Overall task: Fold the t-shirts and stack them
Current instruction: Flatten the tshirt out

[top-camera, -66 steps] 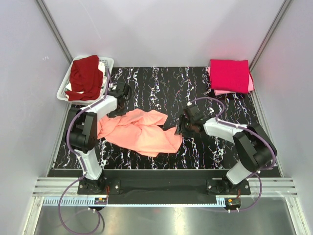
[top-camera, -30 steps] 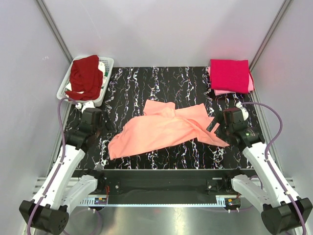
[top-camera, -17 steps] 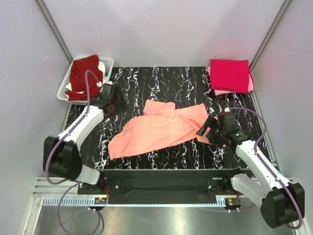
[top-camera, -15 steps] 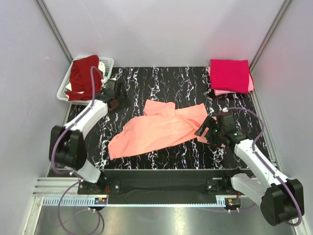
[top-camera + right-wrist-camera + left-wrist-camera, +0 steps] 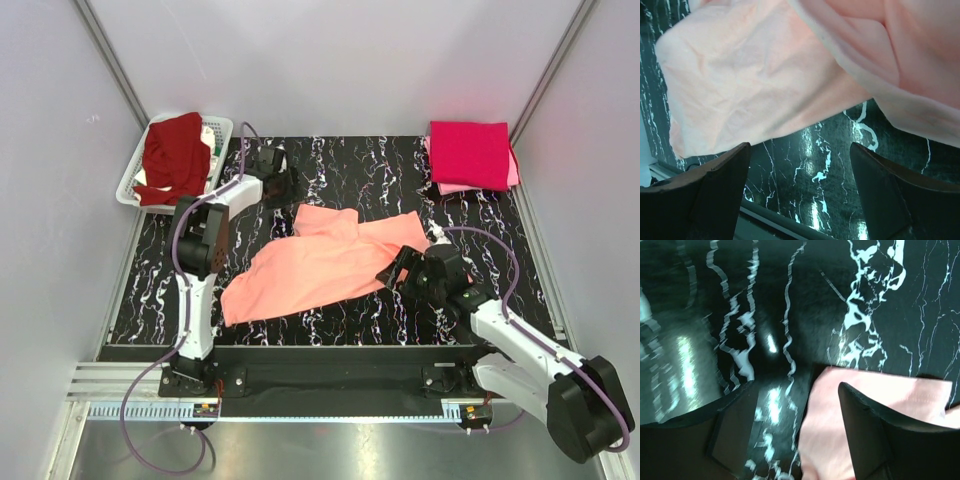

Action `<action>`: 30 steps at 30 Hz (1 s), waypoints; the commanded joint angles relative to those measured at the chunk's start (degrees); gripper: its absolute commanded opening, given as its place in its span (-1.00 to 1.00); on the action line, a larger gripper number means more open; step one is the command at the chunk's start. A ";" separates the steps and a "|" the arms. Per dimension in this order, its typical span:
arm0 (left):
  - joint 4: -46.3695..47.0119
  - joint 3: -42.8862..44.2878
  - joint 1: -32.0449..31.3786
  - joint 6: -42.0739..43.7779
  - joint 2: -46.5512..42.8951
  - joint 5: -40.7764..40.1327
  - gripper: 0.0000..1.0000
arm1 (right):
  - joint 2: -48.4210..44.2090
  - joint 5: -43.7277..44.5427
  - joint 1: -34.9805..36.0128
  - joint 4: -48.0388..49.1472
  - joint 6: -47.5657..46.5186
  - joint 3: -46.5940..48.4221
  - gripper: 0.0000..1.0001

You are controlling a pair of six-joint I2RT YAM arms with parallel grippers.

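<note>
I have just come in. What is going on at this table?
T-shirts are being folded and stacked. A salmon shirt lies spread, not yet folded, on the table. Nothing holds it: the left gripper is open at its far corner, and the right gripper is open at its right edge. A folded crimson shirt lies on a pink one at the far right. A dark red shirt waits in the basket.
</note>
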 commanded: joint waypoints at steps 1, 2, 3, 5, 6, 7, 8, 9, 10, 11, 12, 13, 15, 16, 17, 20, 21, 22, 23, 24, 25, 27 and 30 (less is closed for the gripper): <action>3.00 4.89 -0.34 0.40 3.69 4.16 0.36 | -0.89 0.99 0.37 5.98 0.26 -0.21 0.75; 3.00 5.42 -0.52 -0.04 4.31 4.43 0.36 | -0.71 0.82 0.37 6.07 0.35 -0.30 0.75; 3.09 6.12 -0.69 -0.22 4.93 4.60 0.35 | -0.28 0.82 0.37 6.24 0.35 -0.21 0.75; 3.44 6.66 -1.13 -0.48 5.90 4.96 0.29 | 0.08 0.73 0.37 6.51 0.26 -0.21 0.75; 3.61 6.48 -1.40 -0.74 6.07 5.04 0.28 | 0.34 0.73 0.37 6.60 0.26 -0.13 0.75; 3.87 6.40 -1.83 -0.66 6.08 4.96 0.18 | 0.69 0.64 0.46 6.68 0.26 -0.13 0.75; 3.79 6.39 -2.01 -0.66 6.08 5.13 0.11 | 0.87 0.64 0.37 6.69 0.26 -0.04 0.75; 3.79 5.79 -2.10 -0.75 5.99 5.05 0.06 | 0.87 0.64 0.37 6.77 0.26 -0.04 0.76; 4.31 5.34 -2.45 -0.83 5.81 5.13 0.02 | 1.13 0.73 0.46 6.77 0.35 -0.04 0.75; 4.75 4.64 -2.54 -1.09 5.03 5.22 -0.04 | 1.14 0.73 0.37 6.86 0.35 -0.12 0.75; 5.37 2.81 -2.54 -1.36 4.59 5.13 -0.07 | 1.22 0.73 0.37 6.86 0.35 -0.13 0.75; 6.42 1.92 -2.63 -1.80 3.71 4.96 -0.10 | 1.22 0.82 0.46 6.95 0.35 -0.13 0.75; 7.65 -0.53 -2.63 -2.15 2.92 4.78 -0.12 | 1.40 0.73 0.37 6.95 0.35 -0.13 0.75; 8.00 -1.16 -2.63 -2.24 2.65 4.78 -0.12 | 1.31 0.82 0.37 7.04 0.35 -0.13 0.75; 8.27 -1.69 -2.63 -2.24 2.30 4.87 -0.14 | 1.49 0.73 0.46 7.04 0.35 -0.13 0.76; 8.36 -3.09 -2.63 -2.07 1.95 4.43 -0.18 | 1.66 0.73 0.46 7.12 0.44 -0.13 0.76; 8.36 -3.27 -2.63 -2.06 1.95 4.26 -0.19 | 1.58 0.64 0.37 7.13 0.44 -0.13 0.76; 8.27 -3.45 -2.63 -1.80 1.86 3.99 -0.19 | 1.66 0.64 0.37 7.21 0.44 -0.13 0.76; 8.18 -3.80 -2.63 -1.37 1.60 3.73 -0.20 | 1.75 0.73 0.46 7.13 0.35 -0.13 0.76; 7.92 -3.97 -2.63 -1.10 1.42 2.77 -0.19 | 1.84 0.73 0.37 7.21 0.44 -0.13 0.76; 7.57 -4.15 -2.72 -0.92 1.16 2.41 -0.19 | 1.84 0.73 0.37 7.13 0.44 -0.13 0.76; 7.31 -4.68 -2.63 0.04 0.89 1.36 -0.18 | 1.84 0.64 0.37 7.13 0.35 -0.13 0.76; 6.43 -4.68 -2.63 1.27 0.89 0.22 -0.12 | 1.93 0.64 0.37 7.21 0.35 -0.13 0.76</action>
